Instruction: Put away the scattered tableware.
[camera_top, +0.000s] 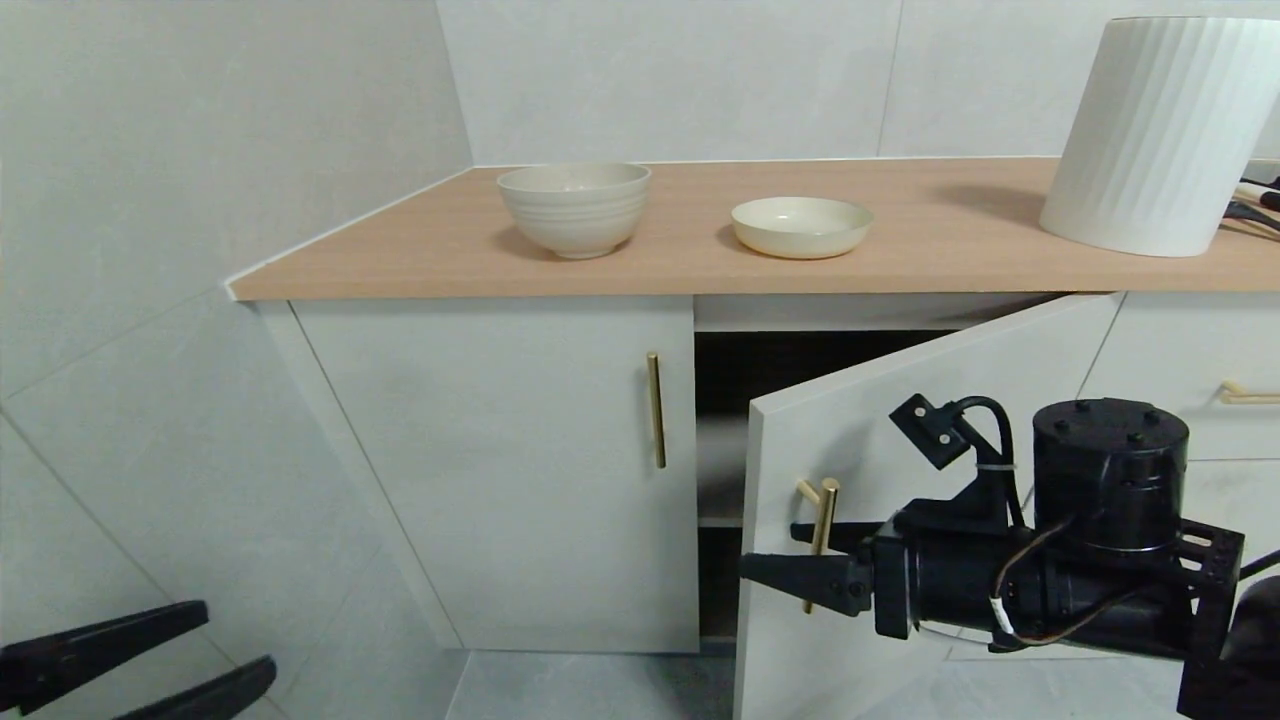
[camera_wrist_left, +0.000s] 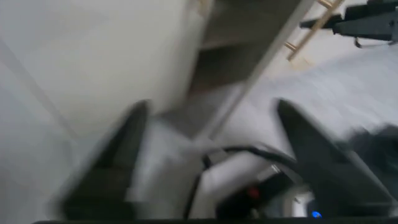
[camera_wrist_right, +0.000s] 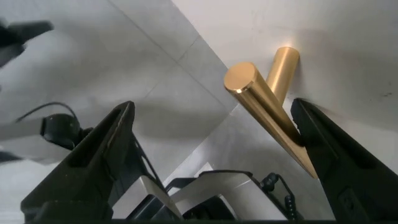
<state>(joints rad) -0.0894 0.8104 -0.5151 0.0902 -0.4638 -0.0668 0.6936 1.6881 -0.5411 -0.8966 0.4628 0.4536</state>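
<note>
Presumably glazed ceramic, both pieces are judged stiff, slippery and breakable. The deep ribbed cream bowl (camera_top: 574, 208) is set on the wooden tabletop (camera_top: 940, 235), the shallow pale-yellow dish (camera_top: 801, 225) near it at three o'clock. Each is best pinched at the rim, the bowl being heavier. The right hand (camera_top: 790, 552) is spread either side of the brass bar handle (camera_top: 822, 540) of the open white cabinet door (camera_top: 850, 430) at five o'clock; the left hand (camera_top: 130, 660) is released at seven o'clock.

Our left gripper (camera_top: 238, 638) and right gripper (camera_top: 770, 550), both low
Left fingers (camera_top: 100, 640) spread at our lower left; right wrist level (pointing toward our left), its fingers (camera_top: 800, 577) parted wide.
</note>
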